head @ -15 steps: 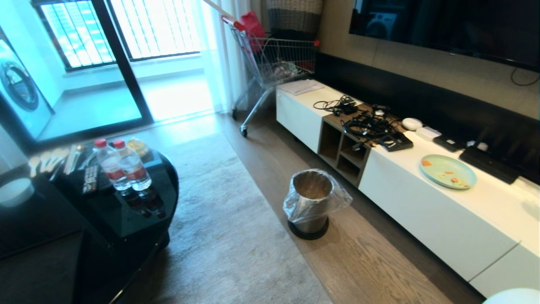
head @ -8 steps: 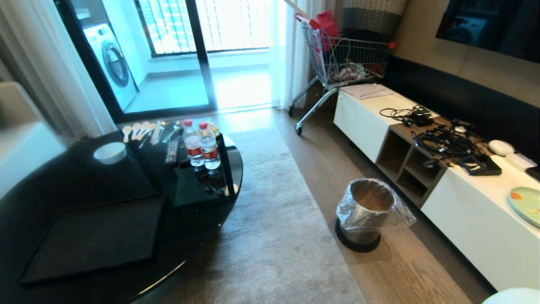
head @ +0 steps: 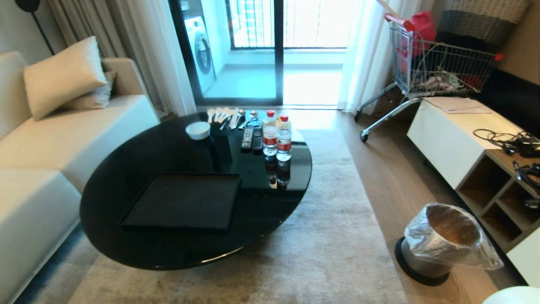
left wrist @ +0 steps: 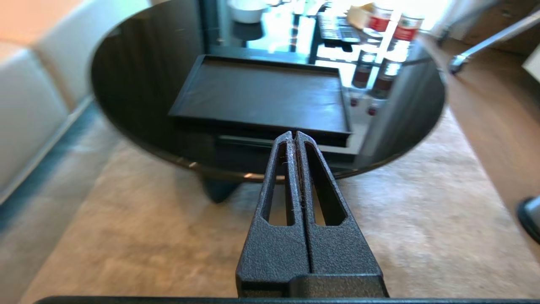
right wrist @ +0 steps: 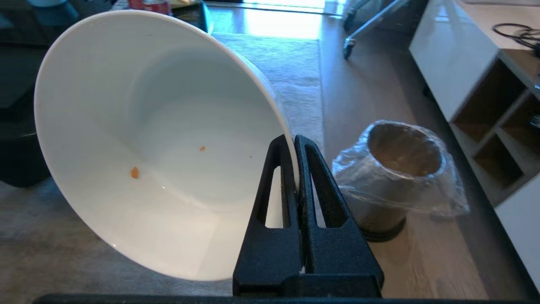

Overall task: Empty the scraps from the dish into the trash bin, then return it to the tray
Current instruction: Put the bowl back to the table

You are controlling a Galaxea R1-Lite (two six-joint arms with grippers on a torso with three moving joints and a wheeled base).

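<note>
The right gripper [right wrist: 294, 143] pinches the bowl [right wrist: 160, 143] rim; the left gripper [left wrist: 294, 137] is closed, empty. Lower the bowl level onto the tray [head: 185, 200].

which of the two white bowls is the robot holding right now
The large white bowl, pinched at its rim by the right gripper; the smaller bowl sits untouched on the black table.

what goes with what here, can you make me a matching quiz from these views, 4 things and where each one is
Things:
1. dish
2. tray
3. trash bin
4. water bottles

Places:
A. on the wood floor beside the white cabinet
B. standing on the far part of the black table
C. pinched at its rim by the right gripper
D. lying empty on the near part of the black table

Pairs: 1-C, 2-D, 3-A, 4-B
</note>
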